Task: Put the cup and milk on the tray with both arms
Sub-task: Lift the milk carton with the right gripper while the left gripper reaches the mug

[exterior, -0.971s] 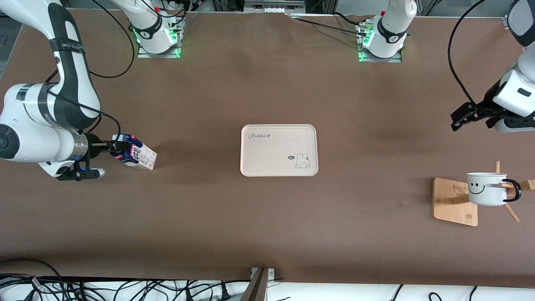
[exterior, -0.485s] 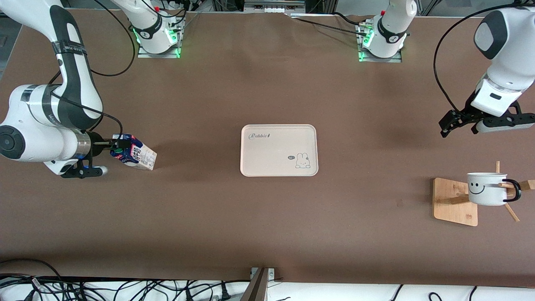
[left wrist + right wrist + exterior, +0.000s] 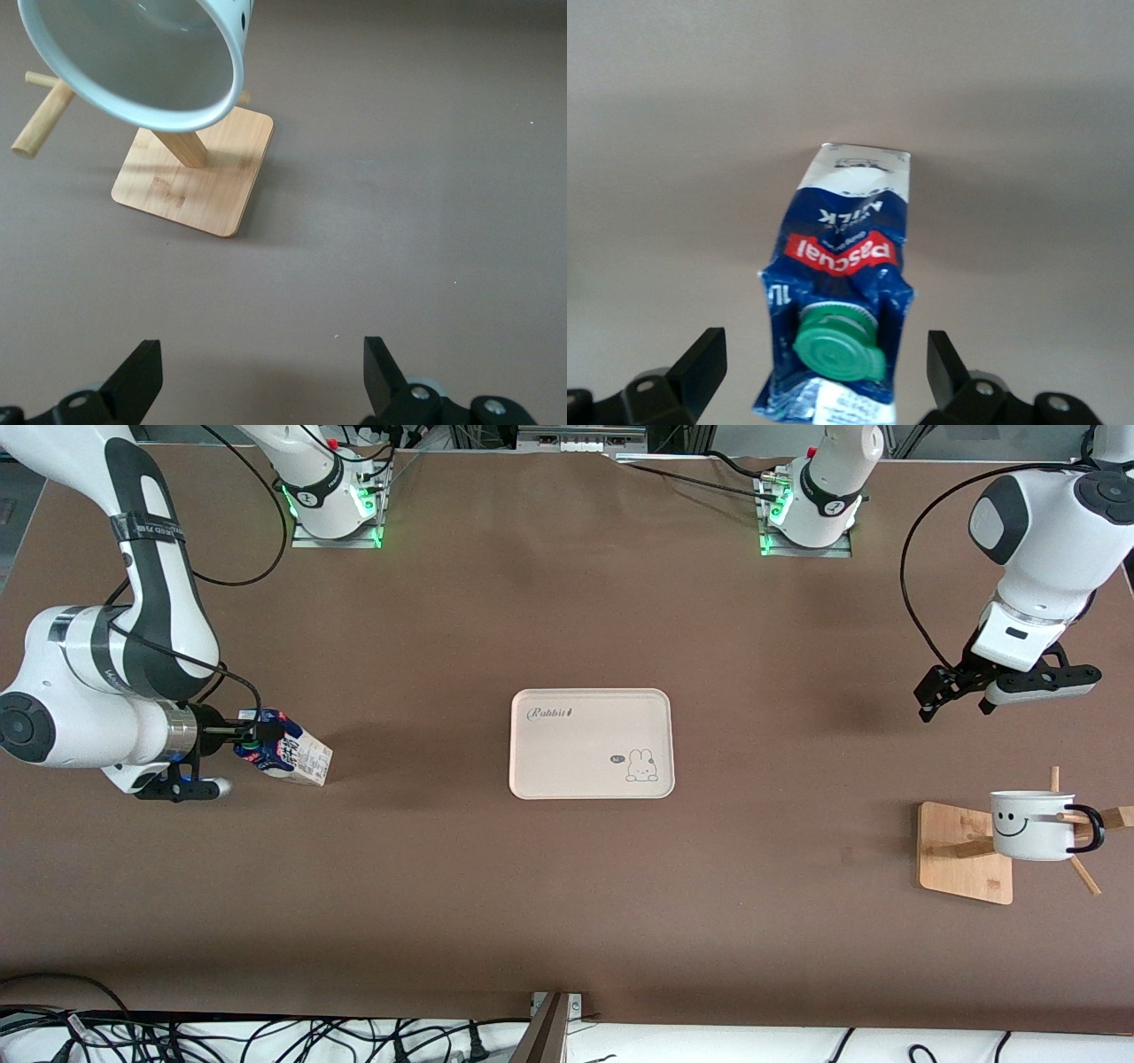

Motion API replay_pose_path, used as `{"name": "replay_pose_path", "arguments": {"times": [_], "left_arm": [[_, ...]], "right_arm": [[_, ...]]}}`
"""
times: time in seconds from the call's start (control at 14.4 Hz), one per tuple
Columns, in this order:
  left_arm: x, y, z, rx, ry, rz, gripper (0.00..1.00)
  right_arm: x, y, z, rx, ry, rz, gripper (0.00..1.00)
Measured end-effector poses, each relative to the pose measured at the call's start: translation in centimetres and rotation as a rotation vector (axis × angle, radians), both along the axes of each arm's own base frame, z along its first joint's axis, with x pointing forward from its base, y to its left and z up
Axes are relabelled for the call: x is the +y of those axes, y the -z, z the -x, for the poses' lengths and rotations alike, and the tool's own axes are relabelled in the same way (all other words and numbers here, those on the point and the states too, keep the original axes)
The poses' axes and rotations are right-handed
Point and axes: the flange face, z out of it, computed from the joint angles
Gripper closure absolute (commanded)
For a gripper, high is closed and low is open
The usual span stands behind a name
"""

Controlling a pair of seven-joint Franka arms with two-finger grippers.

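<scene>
Approach step in hand: nothing is gripped yet. Right gripper (image 3: 252, 735) straddles the top of one milk carton (image 3: 285, 755), fingers apart; closing comes next. Left gripper (image 3: 955, 693), fingers apart, hangs over bare table and must descend to one smiley mug (image 3: 1032, 825) hung on one wooden peg rack (image 3: 964, 853). One "Rabbit" tray (image 3: 591, 743) lies mid-table, unloaded.

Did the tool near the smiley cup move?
Yes. The left tool, open, has slid toward the tray over bare table, while the cup stayed hanging on its wooden rack.
</scene>
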Motion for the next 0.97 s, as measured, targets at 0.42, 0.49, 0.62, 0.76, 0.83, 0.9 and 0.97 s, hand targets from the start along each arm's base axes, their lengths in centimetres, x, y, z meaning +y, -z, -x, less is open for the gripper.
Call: {"name": "replay_pose_path", "arguments": {"times": [0.42, 0.49, 0.62, 0.76, 0.83, 0.9, 0.97], "left_arm": [[0.0, -2.1, -1.1, -0.121, 0.054, -0.029, 0.0], [-0.1, -2.6, -1.5, -0.175, 0.059, -0.035, 0.0], [-0.1, -3.3, -2.0, -0.258, 0.066, -0.044, 0.0], [-0.1, -3.3, -2.4, -0.303, 0.07, -0.046, 0.0], [0.0, -2.9, -2.6, -0.312, 0.071, -0.045, 0.0], [0.0, -2.4, -2.8, -0.317, 0.072, -0.043, 0.0], [0.0, -1.9, -3.0, -0.326, 0.072, -0.041, 0.0]], "right_arm": [[-0.2, 0.6, -0.2, -0.009, 0.016, 0.004, 0.0], [-0.3, 0.7, -0.3, -0.011, 0.01, 0.016, 0.0], [-0.5, 0.8, -0.4, -0.02, 0.001, 0.033, 0.0], [-0.6, 0.8, -0.5, -0.027, 0.001, 0.037, 0.0], [-0.7, 0.8, -0.5, -0.03, 0.001, 0.037, 0.0], [-0.7, 0.8, -0.6, -0.032, 0.002, 0.038, 0.0], [-0.7, 0.8, -0.6, -0.032, 0.002, 0.038, 0.09]]}}
